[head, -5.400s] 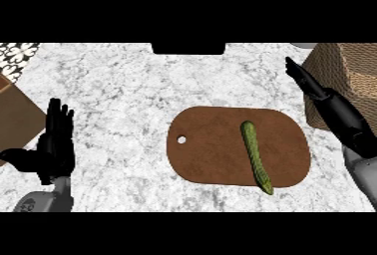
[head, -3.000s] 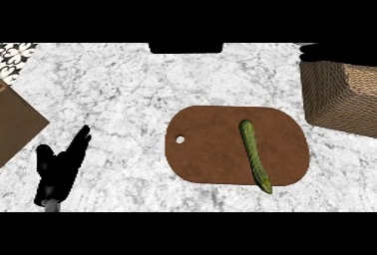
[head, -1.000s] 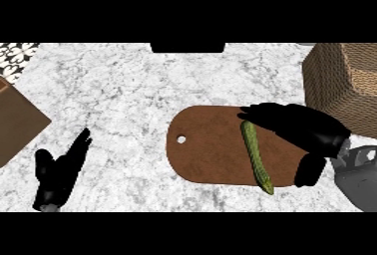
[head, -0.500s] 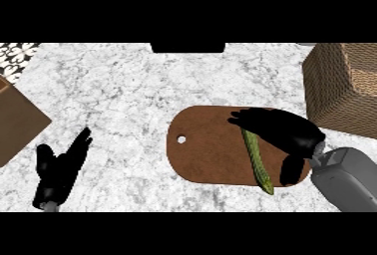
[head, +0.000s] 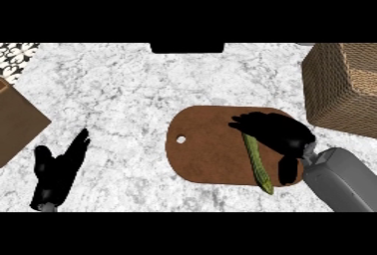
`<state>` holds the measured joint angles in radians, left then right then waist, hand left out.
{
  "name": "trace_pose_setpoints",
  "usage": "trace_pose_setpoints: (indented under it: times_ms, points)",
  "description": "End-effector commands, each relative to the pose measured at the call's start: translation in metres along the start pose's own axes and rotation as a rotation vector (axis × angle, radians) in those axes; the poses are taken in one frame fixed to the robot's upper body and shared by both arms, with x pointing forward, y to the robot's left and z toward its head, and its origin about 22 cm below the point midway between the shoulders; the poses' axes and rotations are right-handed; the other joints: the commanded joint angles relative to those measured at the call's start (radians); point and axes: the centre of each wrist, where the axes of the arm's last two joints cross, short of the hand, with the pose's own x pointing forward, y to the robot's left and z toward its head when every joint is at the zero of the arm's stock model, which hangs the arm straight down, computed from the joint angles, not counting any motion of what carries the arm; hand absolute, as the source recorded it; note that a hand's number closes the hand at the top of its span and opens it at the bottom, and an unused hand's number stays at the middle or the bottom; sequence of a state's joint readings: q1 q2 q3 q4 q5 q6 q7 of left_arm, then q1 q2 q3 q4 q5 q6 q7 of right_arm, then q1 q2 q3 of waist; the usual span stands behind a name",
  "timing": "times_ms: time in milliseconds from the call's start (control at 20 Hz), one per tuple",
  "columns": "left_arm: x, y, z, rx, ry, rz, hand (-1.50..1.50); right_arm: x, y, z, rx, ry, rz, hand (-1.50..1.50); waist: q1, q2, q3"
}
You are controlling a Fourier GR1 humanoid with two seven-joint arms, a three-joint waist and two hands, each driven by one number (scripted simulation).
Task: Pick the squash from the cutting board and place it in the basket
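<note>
A long thin green squash [head: 258,163] lies crosswise on the brown cutting board [head: 210,152] at the centre right of the counter. My right hand [head: 276,133] is over the squash's upper end, fingers stretched out over it and hiding that end; the lower end sticks out toward the board's front edge. The squash still rests on the board. A woven brown basket [head: 342,87] stands at the far right, beyond the board. My left hand [head: 59,167] rests open at the lower left, fingers straight, touching nothing.
A brown wooden block or box [head: 16,127] sits at the left edge. A patterned item [head: 16,52] shows in the top left corner. White marble counter [head: 125,94] lies between the board and the left side.
My right hand has come down from the right onto the board and stretched its fingers over the squash's upper end. The left hand has moved lower, then stayed still.
</note>
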<state>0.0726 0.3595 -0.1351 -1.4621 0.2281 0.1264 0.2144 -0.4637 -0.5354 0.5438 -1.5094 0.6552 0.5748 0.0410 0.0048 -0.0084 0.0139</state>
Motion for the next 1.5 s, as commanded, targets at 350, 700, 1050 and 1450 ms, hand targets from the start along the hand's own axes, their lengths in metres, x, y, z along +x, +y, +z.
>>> trace_pose_setpoints:
  times_ms: [350,700,1050,1450]
  points:
    - [-0.046,-0.01,0.01,0.014,0.135,-0.007,0.0,0.007,0.018,-0.001,-0.021,-0.028,-0.004,-1.5,-0.007,0.008,-0.014]
    - [-0.039,-0.01,0.009,-0.007,0.132,0.002,0.0,0.005,0.005,-0.017,-0.063,-0.059,0.107,1.5,0.008,0.011,-0.014]
    - [-0.034,-0.015,0.002,-0.025,0.136,-0.006,0.0,-0.011,0.024,-0.015,-0.081,-0.084,0.172,1.5,-0.003,0.011,-0.014]
    - [-0.04,-0.002,0.015,0.038,0.137,0.012,0.0,-0.011,0.053,-0.023,-0.194,0.571,-0.175,1.5,-0.05,0.0,-0.017]
